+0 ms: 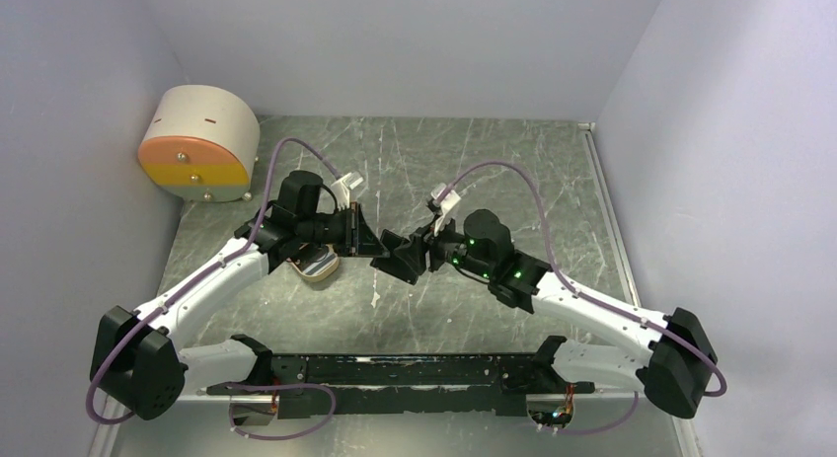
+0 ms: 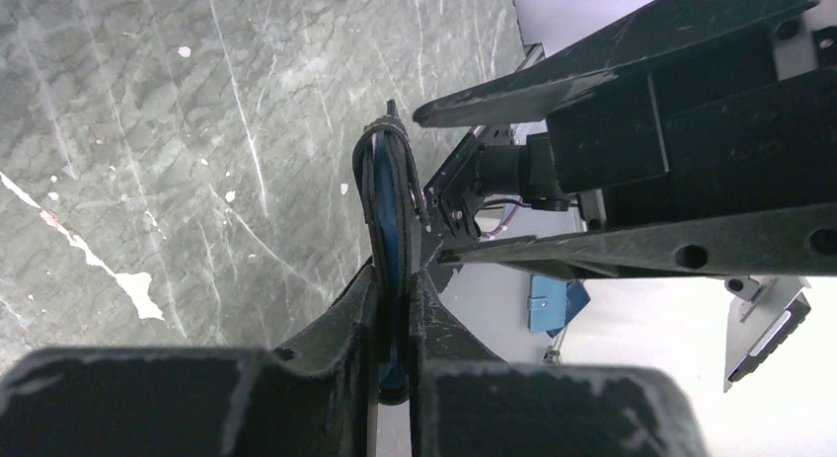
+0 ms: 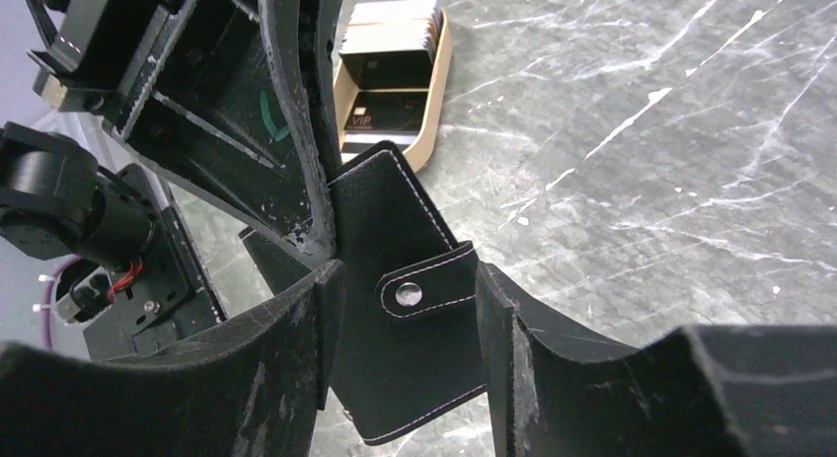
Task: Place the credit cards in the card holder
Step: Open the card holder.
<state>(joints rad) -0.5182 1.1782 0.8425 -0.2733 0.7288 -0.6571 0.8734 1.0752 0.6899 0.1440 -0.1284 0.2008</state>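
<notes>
Meeting above the worktop in the top view: left hand and right hand. Left wrist: left hand pinches the card holder edge-on. Right wrist: right hand spread astride the card holder; credit cards lie in a beige tray behind.

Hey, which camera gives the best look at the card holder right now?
The right wrist view: the card holder faces the camera, snap tab and stitching plain. The left wrist view shows it edge-on; the top view, only a small dark shape.
</notes>
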